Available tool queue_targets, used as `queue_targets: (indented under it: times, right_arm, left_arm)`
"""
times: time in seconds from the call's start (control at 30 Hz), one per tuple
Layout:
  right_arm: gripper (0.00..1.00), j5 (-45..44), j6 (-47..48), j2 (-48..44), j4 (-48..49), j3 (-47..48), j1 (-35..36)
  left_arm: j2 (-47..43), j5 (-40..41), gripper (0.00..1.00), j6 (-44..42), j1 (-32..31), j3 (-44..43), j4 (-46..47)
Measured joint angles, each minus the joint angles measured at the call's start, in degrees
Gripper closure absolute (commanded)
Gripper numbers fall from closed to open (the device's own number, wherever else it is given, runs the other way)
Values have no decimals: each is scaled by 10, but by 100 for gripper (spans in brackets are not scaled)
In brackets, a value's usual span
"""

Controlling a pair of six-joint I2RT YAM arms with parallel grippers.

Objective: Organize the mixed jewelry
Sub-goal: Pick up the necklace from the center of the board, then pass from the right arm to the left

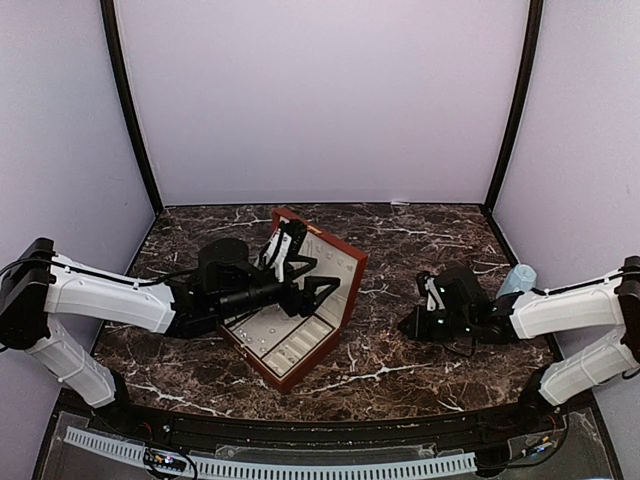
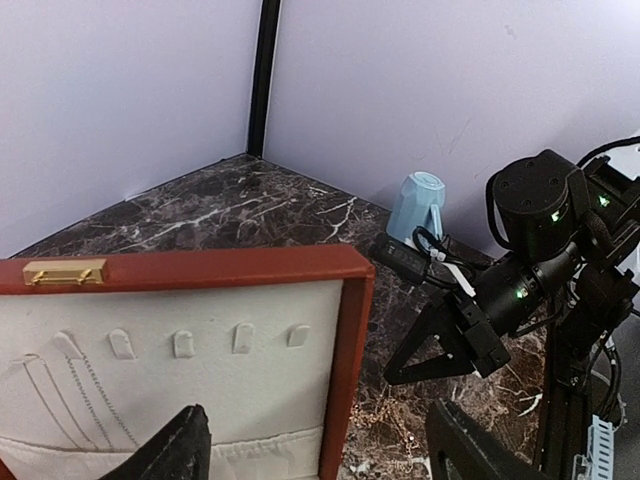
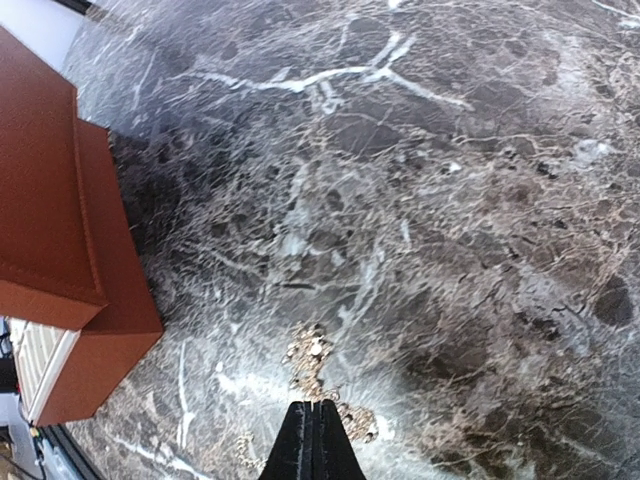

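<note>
The left tool (image 2: 318,425) is held wide over the open cream-lined reddish-brown box (image 2: 200,268), presumably so a piece can be taken; the mixed jewelry (image 2: 75,400), gold-coloured, is on the counter at the right tool's tips. The right tool (image 3: 316,440) is shut, moving low over the dark marble counter (image 3: 450,200), likely at work on the jewelry
</note>
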State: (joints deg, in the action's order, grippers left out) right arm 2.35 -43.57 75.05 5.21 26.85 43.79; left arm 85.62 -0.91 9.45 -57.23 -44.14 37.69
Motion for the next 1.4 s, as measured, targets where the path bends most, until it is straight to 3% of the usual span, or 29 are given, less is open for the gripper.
queue_targets:
  times: [0.27, 0.63, 1.17, 1.4]
  right_arm:
    - [100, 59, 1, -49, 56, -37, -19]
    - [100, 144, -6, -78, 134, -76, -52]
    - [100, 160, -25, -150, 149, -112, -61]
    - [100, 161, -29, -167, 150, -115, -61]
  left_arm:
    - [31, -19, 27, -21, -31, -24, 6]
    - [166, -35, 40, -60, -80, -80, 14]
    - [301, -35, 44, -58, -109, -175, 16]
    - [347, -17, 53, -58, -114, -207, 12]
